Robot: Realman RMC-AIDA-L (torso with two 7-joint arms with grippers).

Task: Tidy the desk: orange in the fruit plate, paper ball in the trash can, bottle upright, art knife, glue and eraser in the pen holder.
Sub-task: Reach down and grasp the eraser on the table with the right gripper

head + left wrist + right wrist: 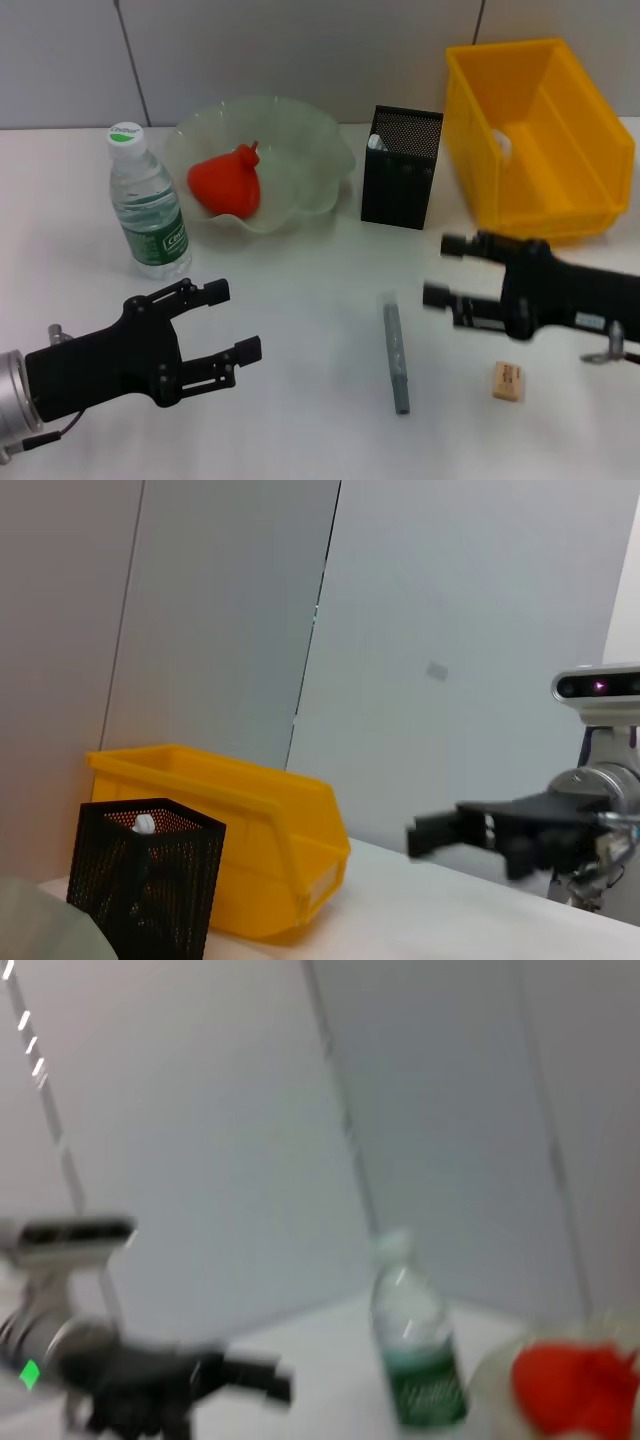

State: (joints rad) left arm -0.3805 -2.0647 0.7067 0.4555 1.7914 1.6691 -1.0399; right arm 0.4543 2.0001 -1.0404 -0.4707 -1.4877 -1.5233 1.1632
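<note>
Landmark: the pen holder (402, 168), a black mesh box standing upright at the back middle of the white table (300, 330).
Left gripper (233, 320): low and well to the left of the pen holder, nearer the robot, above the table; fingers spread apart, grasping nothing.
Bottle (148, 202): upright, white cap on top, well left of the pen holder and just left of the fruit plate.
Fruit plate (300, 150): pale green wavy bowl just left of the pen holder, its rim near the holder's side.
Orange (228, 182): red-orange, lying inside the fruit plate, left of the pen holder, stem nub pointing up.
Grey stick (396, 350): a slim grey object lying flat on the table in front of the pen holder, nearer the robot; whether it is the art knife or the glue I cannot tell.
Pen holder contents: something pale shows at the top inside (144, 823); what it is cannot be told.
Right gripper (445, 270): in front of and slightly right of the pen holder, above the table; fingers spread, grasping nothing.
Eraser (507, 381): tan block flat on the table, in front of and right of the pen holder, below the right gripper.
Trash can (560, 190): yellow bin just right of the pen holder; something white shows inside against its left wall.
</note>
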